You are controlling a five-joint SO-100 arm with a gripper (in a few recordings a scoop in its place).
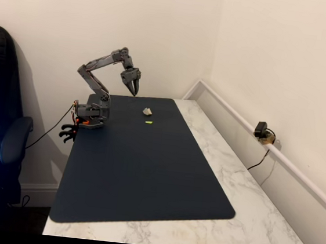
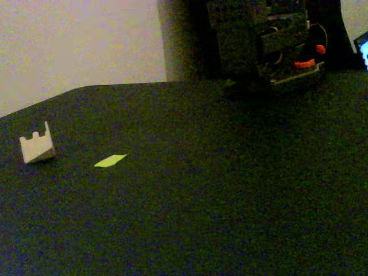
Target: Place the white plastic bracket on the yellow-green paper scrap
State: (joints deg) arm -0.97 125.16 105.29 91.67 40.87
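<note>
Below and just right of my pincer [image 1: 135, 90], the white plastic bracket [image 1: 147, 112] sits on the mat [image 1: 146, 167], the yellow-green paper scrap [image 1: 149, 122] just beyond it. Pincer hangs empty; its opening I cannot tell. Risk, as I judge it: the bracket is tiny, so an off-centre pinch could flick it away.

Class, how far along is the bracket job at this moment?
Nothing is done yet: the white plastic bracket sits on the dark mat, apart from the yellow-green paper scrap. The hand hangs above the mat, holding nothing. Grasping, carrying and placing all remain.
</note>
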